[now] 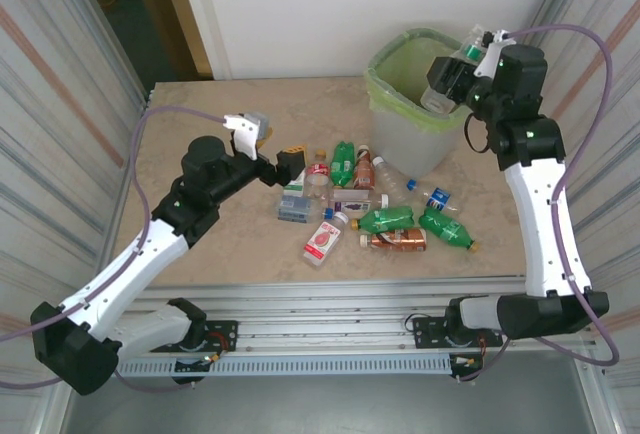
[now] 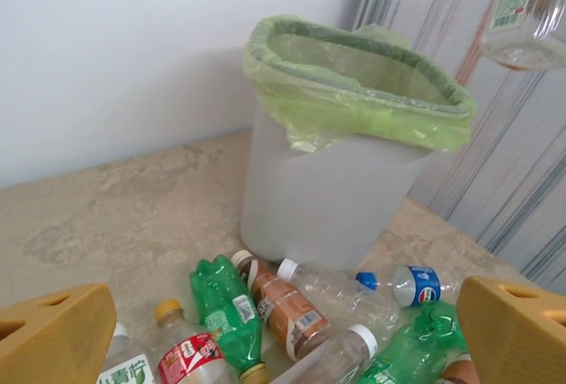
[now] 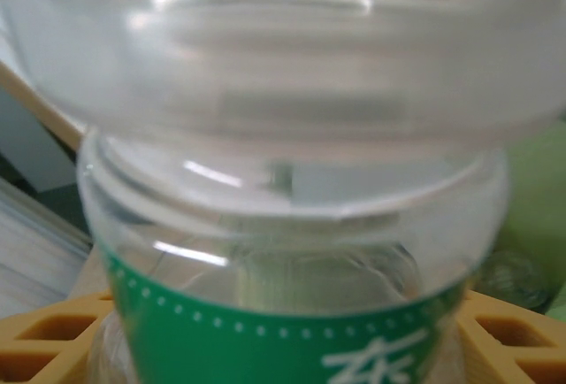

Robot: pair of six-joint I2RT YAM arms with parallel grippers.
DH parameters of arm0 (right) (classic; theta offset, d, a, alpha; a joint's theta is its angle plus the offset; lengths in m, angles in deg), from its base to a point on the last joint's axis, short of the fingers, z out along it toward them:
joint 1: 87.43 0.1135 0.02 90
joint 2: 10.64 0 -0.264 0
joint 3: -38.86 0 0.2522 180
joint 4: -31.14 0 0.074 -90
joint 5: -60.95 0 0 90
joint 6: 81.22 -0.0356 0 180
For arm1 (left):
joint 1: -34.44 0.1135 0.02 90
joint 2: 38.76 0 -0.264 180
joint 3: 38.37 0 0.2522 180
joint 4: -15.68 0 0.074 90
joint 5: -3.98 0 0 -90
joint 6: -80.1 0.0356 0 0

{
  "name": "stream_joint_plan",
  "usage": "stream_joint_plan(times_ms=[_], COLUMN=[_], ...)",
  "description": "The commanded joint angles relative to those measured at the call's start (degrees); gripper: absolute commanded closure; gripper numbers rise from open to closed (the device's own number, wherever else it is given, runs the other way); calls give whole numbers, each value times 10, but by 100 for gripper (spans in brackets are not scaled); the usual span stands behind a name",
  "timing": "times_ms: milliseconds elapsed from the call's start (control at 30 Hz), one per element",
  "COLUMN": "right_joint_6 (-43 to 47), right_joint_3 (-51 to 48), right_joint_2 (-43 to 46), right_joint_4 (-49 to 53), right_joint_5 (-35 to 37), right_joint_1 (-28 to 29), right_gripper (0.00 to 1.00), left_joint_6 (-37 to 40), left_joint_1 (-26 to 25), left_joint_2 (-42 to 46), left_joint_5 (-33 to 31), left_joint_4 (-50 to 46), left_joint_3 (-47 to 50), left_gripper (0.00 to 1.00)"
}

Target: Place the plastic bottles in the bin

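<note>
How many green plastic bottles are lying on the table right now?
3. One green bottle lies near the bin, a second closer to the arms, a third just right of that. Others may be hidden.

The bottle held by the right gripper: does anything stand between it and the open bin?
Nothing visible does. The right gripper holds the green-labelled bottle up beside the rim of the bin, whose bag-lined mouth is open, with no lid on it.
</note>
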State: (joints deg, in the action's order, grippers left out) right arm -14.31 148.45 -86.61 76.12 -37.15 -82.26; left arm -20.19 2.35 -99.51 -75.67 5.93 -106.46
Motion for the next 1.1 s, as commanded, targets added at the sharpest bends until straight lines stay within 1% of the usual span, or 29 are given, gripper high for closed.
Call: stream_joint_plan(times_ms=[0, 300, 667, 800, 1067], right_joint_6=[37, 77, 113, 120, 146], right_joint_3=[33, 80, 112, 132, 149], right_joint_2=[-28, -93, -174, -198, -237], right_joint_4=[20, 34, 52, 56, 74], right_joint_5=[9, 12, 22, 20, 32], right_joint_1=[-16, -35, -35, -34, -29], right_gripper=[54, 54, 53, 52, 50], left_joint_6=[9, 6, -3, -1, -26], left_joint_1=[5, 10, 15, 16, 17], left_joint_2=[14, 36, 63, 83, 116], left_joint_5=[-18, -33, -42, -60, -69], left_joint_4=[-11, -22, -27, -22, -8], left_joint_3=[9, 24, 49, 61, 85], left_gripper=[1, 1, 1, 1, 1])
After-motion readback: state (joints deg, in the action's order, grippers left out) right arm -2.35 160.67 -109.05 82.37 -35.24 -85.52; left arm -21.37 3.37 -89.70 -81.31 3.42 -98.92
